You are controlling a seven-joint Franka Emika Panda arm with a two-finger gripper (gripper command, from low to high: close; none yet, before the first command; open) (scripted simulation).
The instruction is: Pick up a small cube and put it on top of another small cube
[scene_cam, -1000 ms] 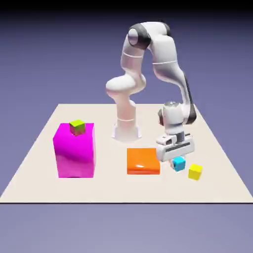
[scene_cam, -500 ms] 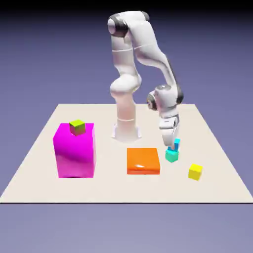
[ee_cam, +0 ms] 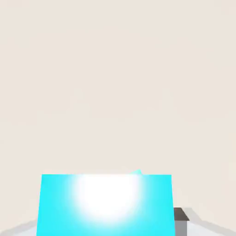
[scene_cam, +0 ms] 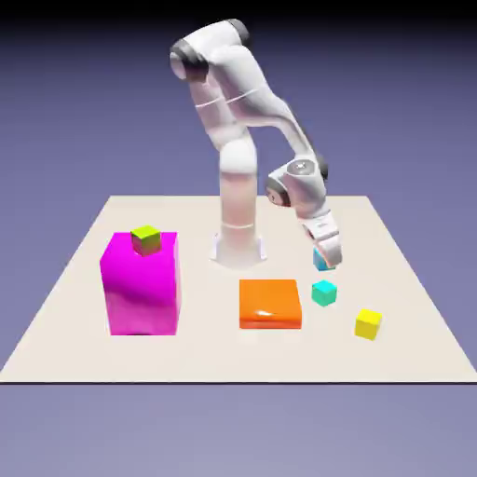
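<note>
The gripper (scene_cam: 327,259) is closed on the sky-blue cube (scene_cam: 321,261), holding it off the table, right of the exterior view's centre. In the hand view that cube (ee_cam: 106,205) fills the bottom of the frame with a bright glare on its face; one grey fingertip (ee_cam: 181,219) shows at its lower right edge, the other is hidden behind it. Above the cube the hand view shows only bare cream table (ee_cam: 115,83).

The turquoise cube (scene_cam: 323,293) sits on the table directly below the gripper in the exterior view, apart from the held cube, with a clear gap between them. An orange slab (scene_cam: 270,303) lies just left of the turquoise cube, not touching it. A yellow cube (scene_cam: 368,323) rests lower right of it, near but apart. Open table (scene_cam: 410,307) stretches to the right edge and along the bottom edge.

Far off at frame left stands a tall magenta block (scene_cam: 141,284) with a small yellow-green cube (scene_cam: 145,239) on top.

The arm (scene_cam: 242,102) rises from its base at upper centre, bends at the top, then slopes down and right, the hand tilted with the fingers pointing down and to the right.
</note>
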